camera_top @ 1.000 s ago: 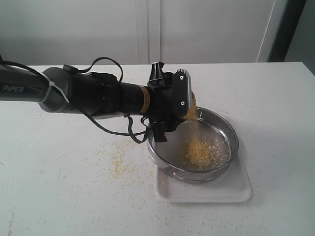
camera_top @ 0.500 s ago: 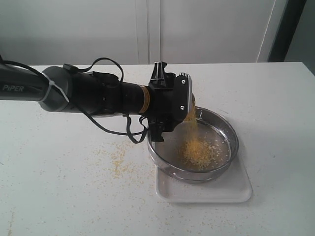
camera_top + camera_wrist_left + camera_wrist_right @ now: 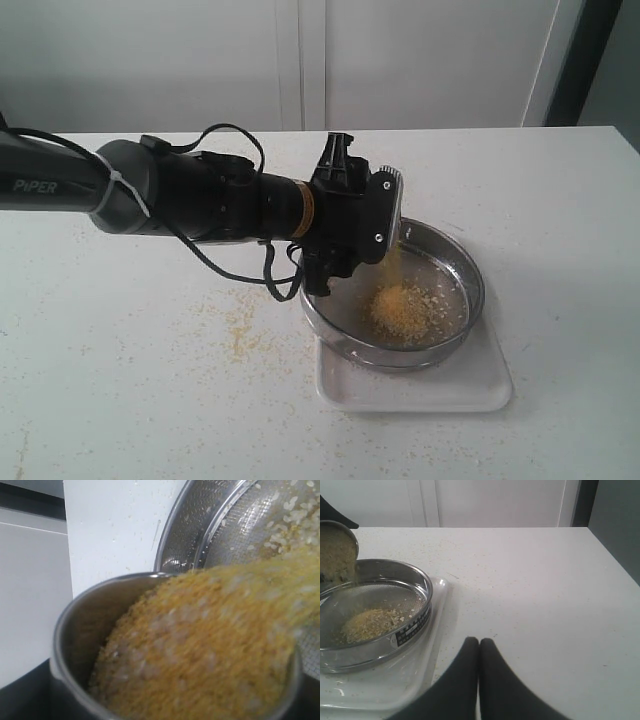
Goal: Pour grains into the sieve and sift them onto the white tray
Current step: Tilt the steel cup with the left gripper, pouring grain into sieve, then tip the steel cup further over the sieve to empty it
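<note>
My left gripper [image 3: 383, 213] is shut on a small steel cup [image 3: 75, 630] and tips it over the far rim of the sieve [image 3: 470, 268]. Yellow and pale grains [image 3: 200, 650] slide out of the cup in a thin stream. They land on a heap of grains [image 3: 402, 308] on the mesh. The sieve rests on the white tray [image 3: 480, 385]. In the right wrist view the cup [image 3: 342, 527] leans over the sieve [image 3: 415, 625], which sits on the tray [image 3: 395, 680]. My right gripper [image 3: 479, 641] is shut and empty, low over the table beside the tray.
Spilled yellow meal [image 3: 240, 325] lies scattered on the white table [image 3: 120, 380] left of the tray. The left arm [image 3: 200, 195] and its looping cable [image 3: 240, 270] stretch in from the left. A white wall [image 3: 400, 60] stands behind the table's far edge.
The left arm has shifted a little to the right and rolled the cup further over. The falling stream has thinned and the heap in the sieve has grown.
</note>
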### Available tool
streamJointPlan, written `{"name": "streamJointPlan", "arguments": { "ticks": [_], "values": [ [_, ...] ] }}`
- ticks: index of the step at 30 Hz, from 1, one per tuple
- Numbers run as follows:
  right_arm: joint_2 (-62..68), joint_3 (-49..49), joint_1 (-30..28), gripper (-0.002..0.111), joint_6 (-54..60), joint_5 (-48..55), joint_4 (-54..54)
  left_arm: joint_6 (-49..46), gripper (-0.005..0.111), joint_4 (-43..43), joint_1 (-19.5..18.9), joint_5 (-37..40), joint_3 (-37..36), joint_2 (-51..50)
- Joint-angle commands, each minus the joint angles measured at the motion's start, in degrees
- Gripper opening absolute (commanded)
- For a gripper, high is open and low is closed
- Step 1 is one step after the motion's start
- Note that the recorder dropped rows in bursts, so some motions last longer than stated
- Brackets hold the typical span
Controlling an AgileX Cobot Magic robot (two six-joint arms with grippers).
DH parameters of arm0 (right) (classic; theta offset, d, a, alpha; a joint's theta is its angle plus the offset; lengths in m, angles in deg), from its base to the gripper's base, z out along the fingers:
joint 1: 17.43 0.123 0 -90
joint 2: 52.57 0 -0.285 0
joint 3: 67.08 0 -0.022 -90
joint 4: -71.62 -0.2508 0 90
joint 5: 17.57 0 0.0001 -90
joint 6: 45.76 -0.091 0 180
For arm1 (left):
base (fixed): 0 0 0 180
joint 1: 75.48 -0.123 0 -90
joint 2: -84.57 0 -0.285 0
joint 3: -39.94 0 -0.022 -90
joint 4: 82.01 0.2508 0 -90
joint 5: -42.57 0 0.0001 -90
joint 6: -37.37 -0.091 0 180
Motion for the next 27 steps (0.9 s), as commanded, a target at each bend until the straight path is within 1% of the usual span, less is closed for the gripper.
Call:
{"name": "streamJointPlan", "arguments": {
  "ticks": [1, 11, 22, 27],
  "values": [
    [-0.35, 0.31, -0.37, 0.0, -0.11, -0.38, 0.13, -0.89, 0.0, 0.1, 0.25, 0.41, 0.51, 0.71],
    [-0.35, 0.31, -0.37, 0.0, -0.11, -0.38, 0.13, -2.51, 0.0, 0.1, 0.25, 1.25, 0.51, 0.71],
    [-0.35, 0.31, -0.37, 0.0, -0.11, -0.38, 0.13, -2.62, 0.0, 0.1, 0.25, 3.22, 3.81, 0.71],
    [-0.35, 0.31, -0.37, 0.0, -0.11, -0.38, 0.13, -5.84, 0.0, 0.1, 0.63, 3.82, 3.78, 0.71]
  ]
}}
